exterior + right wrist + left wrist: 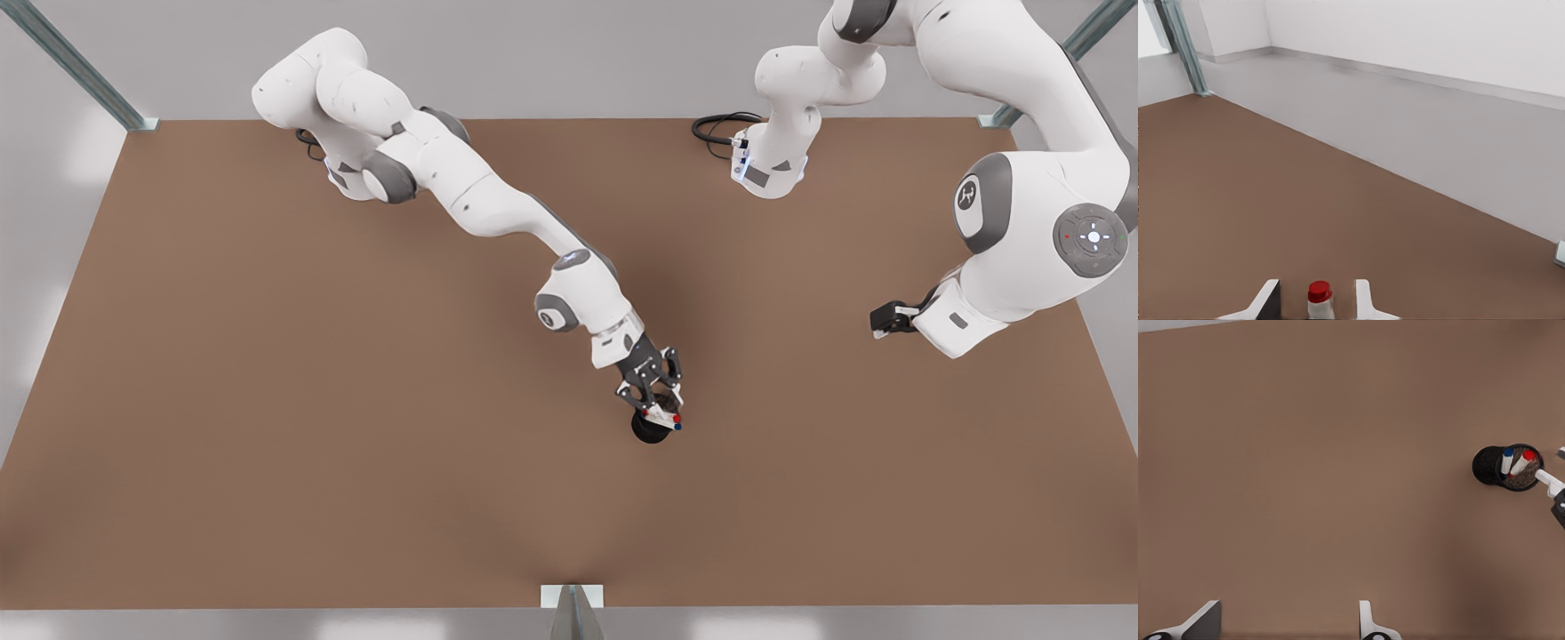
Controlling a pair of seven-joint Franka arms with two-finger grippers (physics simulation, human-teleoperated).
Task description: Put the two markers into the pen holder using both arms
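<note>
– What sits closest to the lens?

– The left arm (1040, 222), its bulky elbow looming at the front view's right. Its wrist bends down to the left gripper (880, 320), which hangs high over the table (267, 400), not far from that side edge.

– Fingers?

– Spread wide, nothing between them. In the left wrist view the two fingertips (1205, 621) stand far apart over bare brown surface.

– And the holder?

– The holder (647, 431) stands upright about midway between the side edges, nearer the edge with the single post (572, 604) than the edge where the arm bases stand. From the left wrist view it is well apart from the left gripper.

– The markers?

– Both are in the holder. The blue marker (1507, 460) and the red marker (1523, 461) lean side by side, caps up and above the rim.

– Where is the other arm?

– The right arm reaches from the far edge to the holder. The right gripper (656, 391) is tilted just above the rim, over the markers' tops.

– Is it gripping?

– No. In the right wrist view the red cap stands between the fingers (1361, 300) with a gap on each side, so the jaws are apart and touch nothing. One white fingertip also shows beside the holder's rim in the left wrist view.
</note>
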